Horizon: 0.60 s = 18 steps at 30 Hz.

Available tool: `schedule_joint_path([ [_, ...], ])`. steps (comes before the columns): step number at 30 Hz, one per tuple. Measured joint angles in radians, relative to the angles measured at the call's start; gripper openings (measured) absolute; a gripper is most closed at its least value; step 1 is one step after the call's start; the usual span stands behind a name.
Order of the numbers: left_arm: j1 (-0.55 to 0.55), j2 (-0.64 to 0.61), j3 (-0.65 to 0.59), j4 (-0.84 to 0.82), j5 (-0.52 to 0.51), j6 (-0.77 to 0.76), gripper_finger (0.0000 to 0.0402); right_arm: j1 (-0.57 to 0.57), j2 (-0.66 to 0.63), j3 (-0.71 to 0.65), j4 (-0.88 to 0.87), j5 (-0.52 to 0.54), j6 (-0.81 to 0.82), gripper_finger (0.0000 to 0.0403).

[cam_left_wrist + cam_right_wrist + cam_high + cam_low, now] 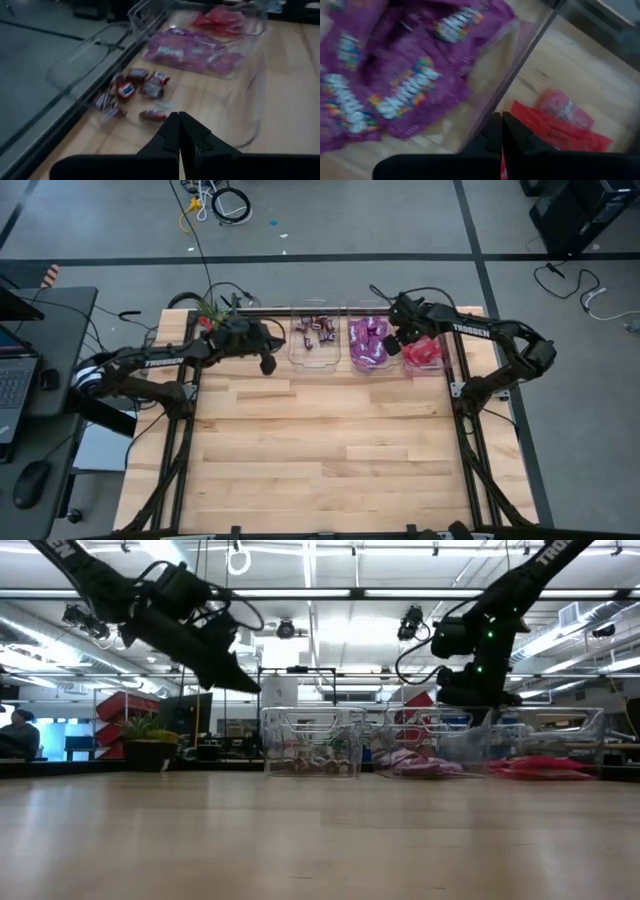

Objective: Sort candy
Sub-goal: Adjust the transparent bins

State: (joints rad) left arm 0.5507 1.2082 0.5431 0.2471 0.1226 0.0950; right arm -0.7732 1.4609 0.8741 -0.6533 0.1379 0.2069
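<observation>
Three clear plastic trays stand in a row at the far edge of the wooden table (330,440), and everything else is placed from the middle tray (368,360).

Far to its left, off the table, a desk (60,310) carries a laptop (12,385), and a black mouse (30,483) lies nearer the camera. The left gripper (268,364) hangs in the air just left of the left tray (314,358), its fingers pressed together and holding nothing. A small potted plant (210,310) sits at the table's far left corner.

The left tray, next to the middle one, holds the small dark brown wrapped pieces (131,90) — about eight can be counted in the left wrist view. The middle tray holds the purple-magenta packets (368,342); they overlap, so roughly half a dozen is the best count. The right tray (425,365), on the middle tray's other side, holds the red packets (425,352), at least two, piled.

The right gripper (396,346) hovers over the wall shared by the middle and right trays, claw closed tight and empty.

The table is pale butcher-block planking, bare in front of the trays. Around it lies grey floor crossed by dark lines — cables (225,202) coil beyond the far edge. In the low view the room behind shows ceiling lights, shelving and a seated person (14,735) at the far left.
</observation>
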Motion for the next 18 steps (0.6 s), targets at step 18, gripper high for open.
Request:
schedule_joint_path([
  [18, 0.098, 0.106, -0.120, 0.178, 0.030, -0.037, 0.0001, 0.001, 0.000, -0.008, 0.148, -0.112, -0.024, 0.0000],
])
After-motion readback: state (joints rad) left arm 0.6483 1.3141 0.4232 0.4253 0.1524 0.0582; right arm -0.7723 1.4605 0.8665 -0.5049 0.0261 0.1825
